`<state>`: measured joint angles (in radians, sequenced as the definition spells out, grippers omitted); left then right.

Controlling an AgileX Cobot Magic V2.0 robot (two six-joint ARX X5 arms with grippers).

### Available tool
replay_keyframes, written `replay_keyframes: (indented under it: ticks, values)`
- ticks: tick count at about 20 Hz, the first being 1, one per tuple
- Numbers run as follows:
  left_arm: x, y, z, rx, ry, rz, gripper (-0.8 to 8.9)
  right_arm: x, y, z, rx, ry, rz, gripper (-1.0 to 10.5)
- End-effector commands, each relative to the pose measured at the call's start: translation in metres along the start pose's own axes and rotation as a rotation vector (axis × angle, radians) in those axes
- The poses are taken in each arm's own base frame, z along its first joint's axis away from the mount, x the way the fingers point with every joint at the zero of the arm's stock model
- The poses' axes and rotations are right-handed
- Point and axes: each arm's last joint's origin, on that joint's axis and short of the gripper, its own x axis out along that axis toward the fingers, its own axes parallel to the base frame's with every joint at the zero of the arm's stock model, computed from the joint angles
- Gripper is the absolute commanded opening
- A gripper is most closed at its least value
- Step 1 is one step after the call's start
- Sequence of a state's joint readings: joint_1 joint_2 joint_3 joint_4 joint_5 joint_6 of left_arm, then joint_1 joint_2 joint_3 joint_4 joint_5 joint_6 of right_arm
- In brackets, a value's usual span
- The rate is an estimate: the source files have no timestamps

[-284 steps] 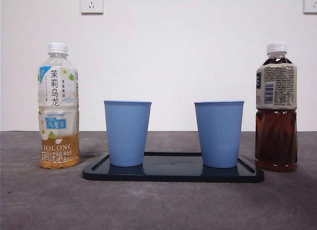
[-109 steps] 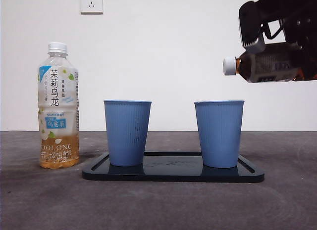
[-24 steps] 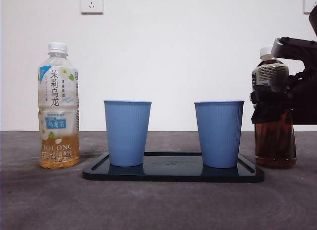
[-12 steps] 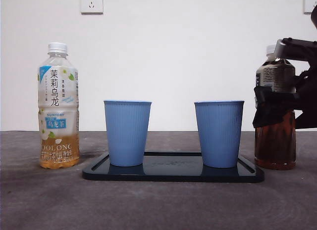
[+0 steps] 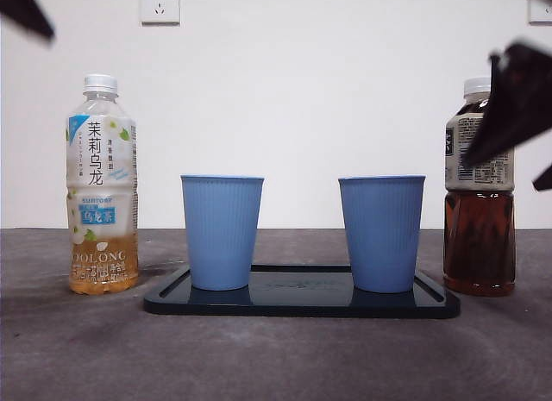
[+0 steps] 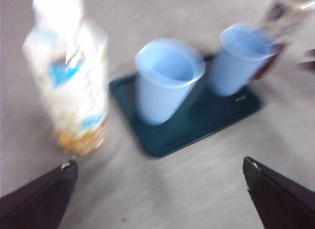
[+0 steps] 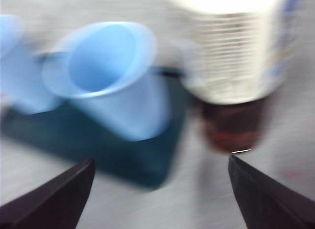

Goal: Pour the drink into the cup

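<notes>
1. Two bottles stand upright on the surface [image 5: 276, 358]: the dark tea bottle [image 5: 479, 194] just beside the tray [image 5: 302, 302], the oolong bottle [image 5: 102, 185] at the other end.
2. Change: half a second ago the right claw [image 7: 157, 199] was around the dark tea bottle; now it is off, jaws wide apart, holding nothing. Judgement: that pour looks finished and the bottle returned.
3. Left claw [image 6: 157, 194] is also wide open and empty, near the oolong bottle; likely next grasp.
4. Wrist views look down into both cups [image 6: 167, 79] [image 7: 110, 76], though blur hides any liquid; front view shows only their walls.
</notes>
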<state>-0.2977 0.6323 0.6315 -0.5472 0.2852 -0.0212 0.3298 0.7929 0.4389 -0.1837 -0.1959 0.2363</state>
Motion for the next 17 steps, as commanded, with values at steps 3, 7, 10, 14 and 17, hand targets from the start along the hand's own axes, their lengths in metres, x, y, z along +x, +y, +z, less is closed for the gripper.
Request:
replay_keyframes:
  ticks: [3,7,10,14,17]
  values:
    - [0.022,0.009,-0.011,-0.032,-0.117,0.082,6.02,-0.025,0.015,0.000,0.073,0.034,0.216,4.2]
    - [0.044,0.017,-0.026,-0.044,-0.149,0.122,6.02,-0.045,0.024,0.009,0.079,0.024,0.344,4.1]
    - [0.060,0.022,-0.033,-0.045,-0.164,0.153,6.02,-0.060,0.031,0.022,0.056,-0.035,0.370,4.0]
    - [0.079,0.028,-0.031,-0.040,-0.183,0.168,6.02,-0.078,0.039,0.038,0.037,-0.054,0.423,4.0]
    - [0.097,0.034,-0.032,-0.016,-0.180,0.170,6.02,-0.088,0.043,0.045,0.028,-0.048,0.424,4.0]
